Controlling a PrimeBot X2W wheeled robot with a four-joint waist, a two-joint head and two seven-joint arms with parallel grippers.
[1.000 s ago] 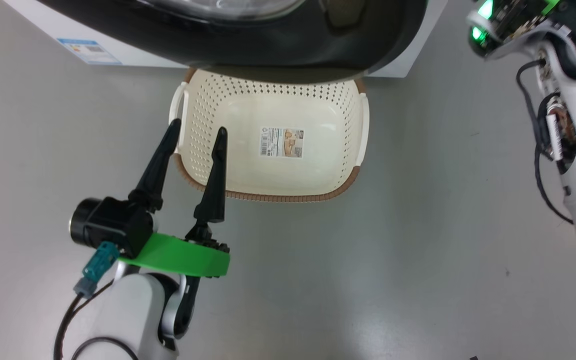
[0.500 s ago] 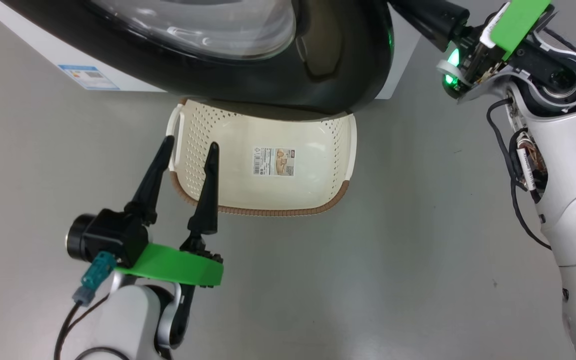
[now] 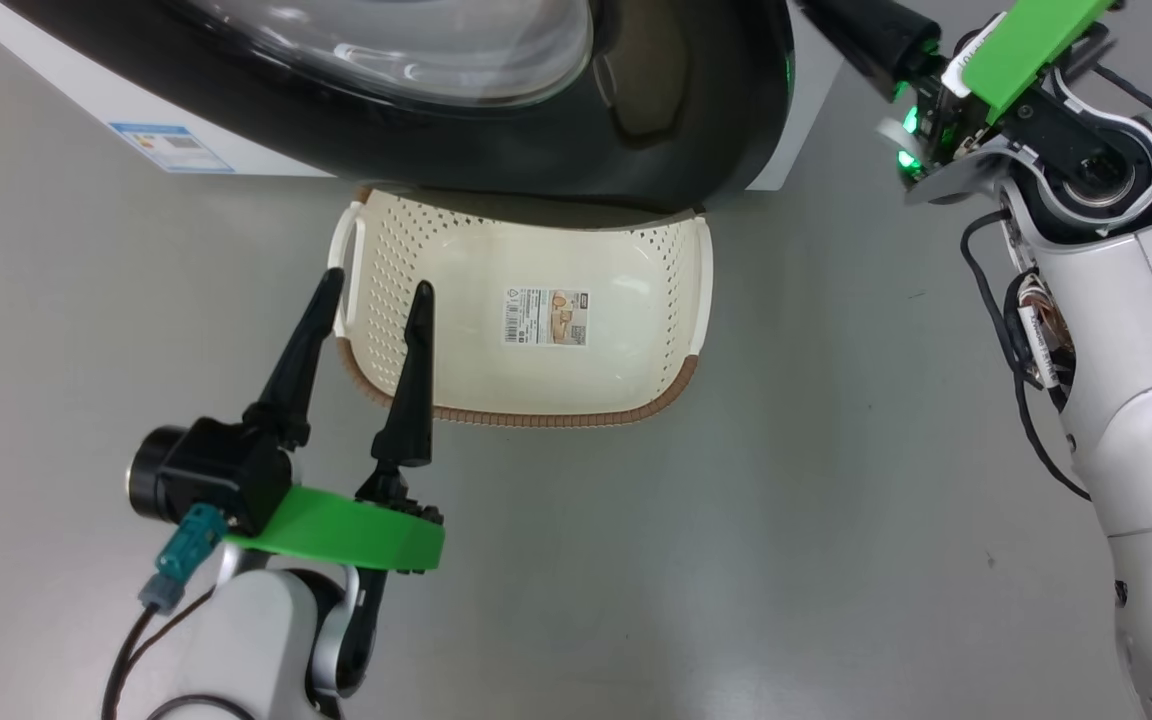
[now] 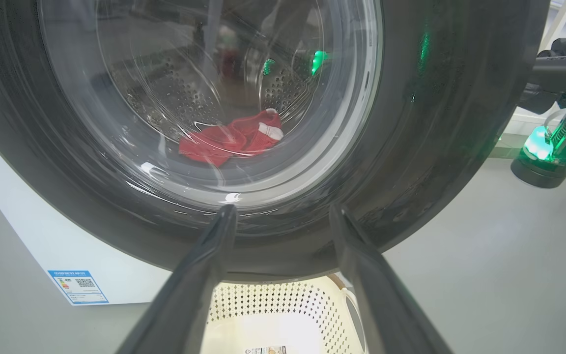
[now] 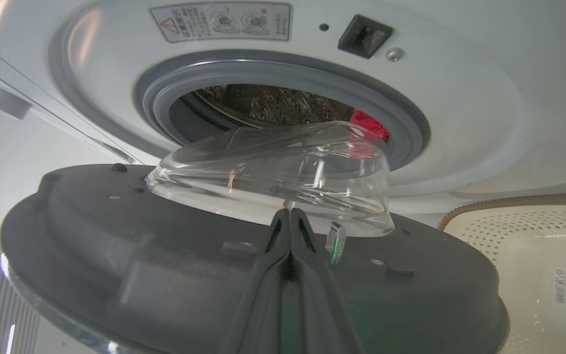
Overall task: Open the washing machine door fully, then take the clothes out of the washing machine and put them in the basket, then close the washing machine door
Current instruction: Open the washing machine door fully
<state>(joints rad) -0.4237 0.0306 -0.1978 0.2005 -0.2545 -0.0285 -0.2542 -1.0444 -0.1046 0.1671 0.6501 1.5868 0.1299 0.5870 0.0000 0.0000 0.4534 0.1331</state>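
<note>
Washing machine door [image 5: 165, 255], part-open: inner face lies at frame centre, just ahead of nearer right gripper [image 5: 289, 214], fingers pressed together, empty; left gripper [image 3: 377, 283] spread, empty.

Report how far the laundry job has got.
Done: the door is swung partly out. In hand: the right gripper, jaws shut, at its inner face, likely pushing it wider. Left: the clothes lie in the drum; the basket is empty; closing comes last.

clothes [image 4: 231, 140] inside washing machine [image 5: 460, 93], basket [image 3: 536, 418] on floor [image 3: 836, 520], partly under washing machine door [image 3: 696, 120]
</note>
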